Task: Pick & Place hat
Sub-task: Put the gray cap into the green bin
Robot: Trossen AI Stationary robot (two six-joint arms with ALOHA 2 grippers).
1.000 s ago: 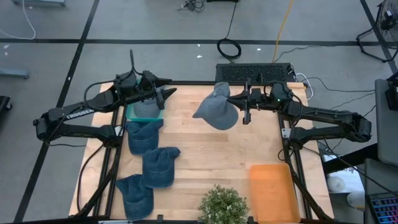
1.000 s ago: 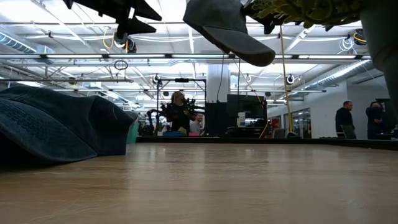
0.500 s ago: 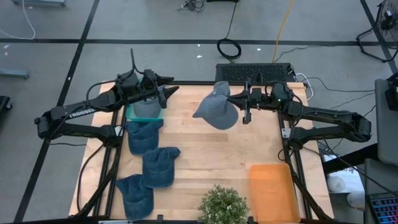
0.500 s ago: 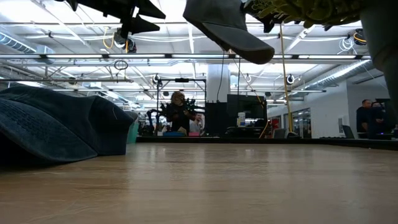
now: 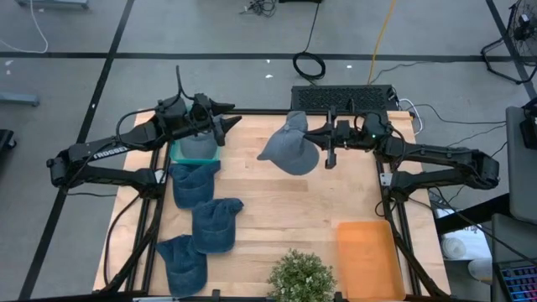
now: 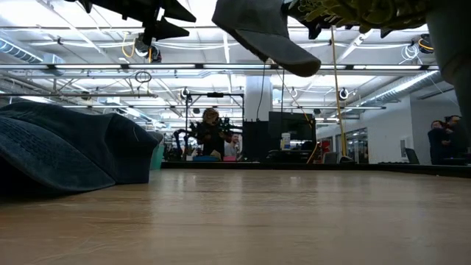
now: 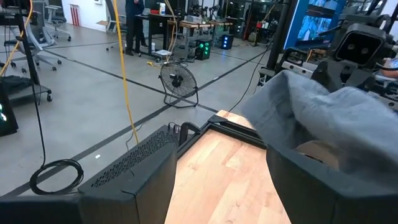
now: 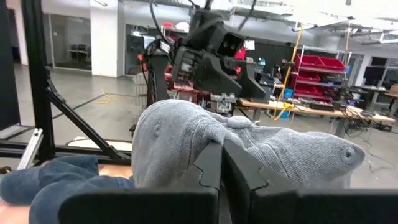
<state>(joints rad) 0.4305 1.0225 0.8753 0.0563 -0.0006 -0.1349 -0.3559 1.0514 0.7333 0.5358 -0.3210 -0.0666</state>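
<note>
Pinching a fold of the grey hat point(image 5: 289, 148) between fingers pressed tight together, the right tool point(image 5: 318, 138) holds it clear of the table point(image 5: 285, 210) near the far edge, so that it hangs free and can travel, I judge, toward a drop spot. The left tool point(image 5: 225, 127) waits with its fingers spread wide over the teal bin point(image 5: 198, 149) at the far left, where one grey hat already lies, while three blue hats point(image 5: 210, 220) wait in a row nearer on the left

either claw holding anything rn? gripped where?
Right claw is shut on the grey hat, pinching a fold of its fabric, hat lifted off the table. Left claw is open, holding nothing.
</note>
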